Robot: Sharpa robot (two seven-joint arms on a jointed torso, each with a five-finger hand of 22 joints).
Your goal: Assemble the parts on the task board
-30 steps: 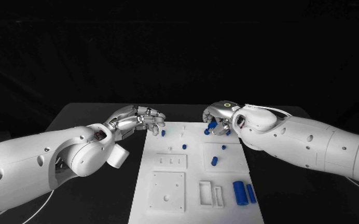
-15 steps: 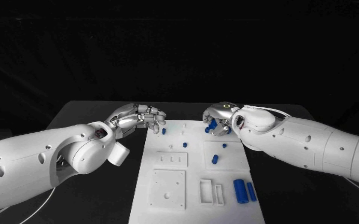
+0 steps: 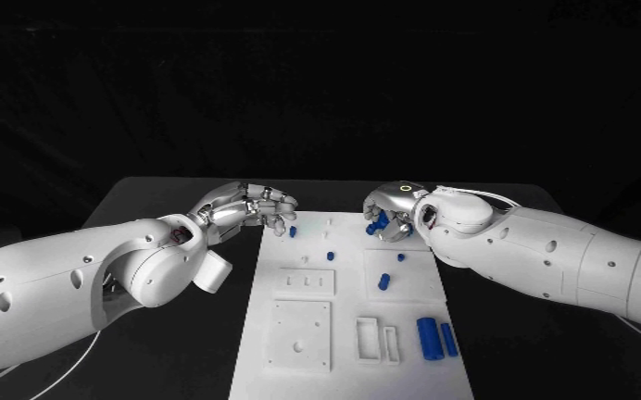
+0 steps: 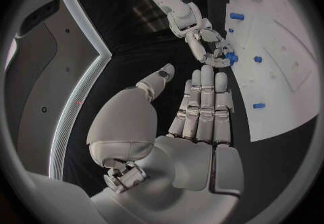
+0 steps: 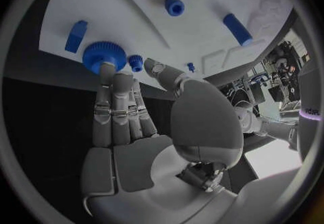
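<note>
The white task board (image 3: pixel 301 363) lies in the middle of the table. My right hand (image 3: pixel 392 207) hovers over its far right corner and has its fingertips at a blue gear (image 5: pixel 105 56). A smaller blue gear (image 5: pixel 135 62) sits close to the thumb, and I cannot tell whether the thumb touches it. My left hand (image 3: pixel 248 207) hangs at the far left corner, fingers straight and together with the thumb apart, holding nothing. Small blue parts (image 3: pixel 330 256) lie spread over the board. Two blue cylinders (image 3: pixel 428 338) lie at its near right.
A blue block (image 5: pixel 76 35) lies near the gear at the board's far edge. A short blue peg (image 3: pixel 293 231) stands close to my left hand. Raised white blocks (image 3: pixel 306 285) and slotted frames (image 3: pixel 366 343) take up the near half of the board. Black table (image 3: pixel 160 201) surrounds it.
The camera has shifted a little, so the whole picture sits slightly higher. Hands and parts keep their places.
</note>
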